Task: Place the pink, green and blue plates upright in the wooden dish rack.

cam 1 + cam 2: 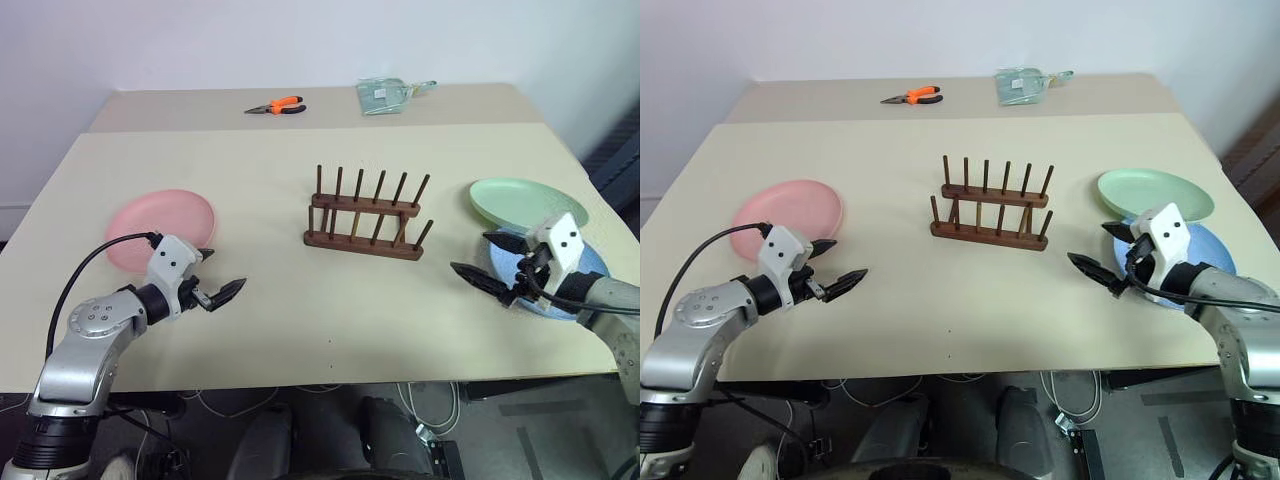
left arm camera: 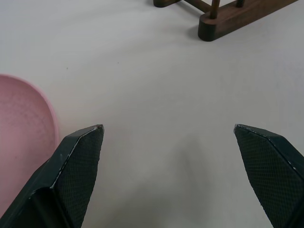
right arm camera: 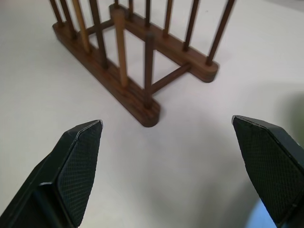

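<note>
Overhead, the wooden dish rack (image 1: pixel 367 215) stands empty mid-table (image 1: pixel 270 320); the pink plate (image 1: pixel 160 228) lies flat beside the left pincer (image 1: pixel 222 273), while the green plate (image 1: pixel 528 203) overlaps the blue plate (image 1: pixel 590 268) under the right pincer (image 1: pixel 490 262). Each wrist view shows its own pincer spread wide and empty. Grabbing the stacked pair risks dragging both plates, and the shallow rims could slip.

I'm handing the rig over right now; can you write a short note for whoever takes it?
Left gripper open, holding nothing, beside the pink plate. Right gripper open, holding nothing, over the blue plate.
Green plate overlaps the blue plate's far edge. The pink and blue plates lie flat on the table.
Wooden dish rack at centre holds no plate.
Done: nothing. Left: all three plates.
</note>
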